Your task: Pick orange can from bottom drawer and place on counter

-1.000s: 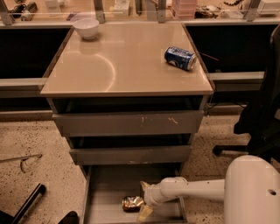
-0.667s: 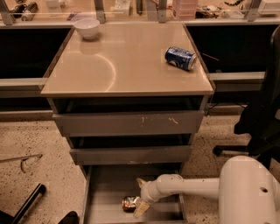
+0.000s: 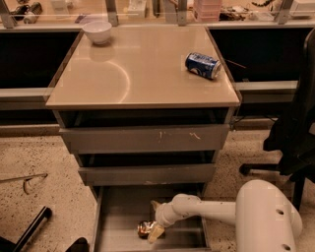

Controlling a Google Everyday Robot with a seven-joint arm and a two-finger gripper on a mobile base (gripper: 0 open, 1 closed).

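The bottom drawer [image 3: 118, 206] is pulled open at the foot of the grey cabinet, showing its flat grey floor. The orange can [image 3: 143, 228] lies on that floor near the front, shiny orange-gold and silver. My gripper [image 3: 154, 230] reaches into the drawer from the right on a white arm and sits right against the can's right side, with one cream finger [image 3: 155, 232] below and beside it. The beige counter [image 3: 138, 74] tops the cabinet above.
A blue and white can [image 3: 203, 65] lies on its side at the counter's right. A white bowl [image 3: 97, 31] stands at its back left. A dark chair [image 3: 295, 133] stands to the right. A cluttered ledge [image 3: 157, 12] runs behind.
My gripper has moved left inside the drawer, from beside the can to right against it. The can has stayed in about the same place.
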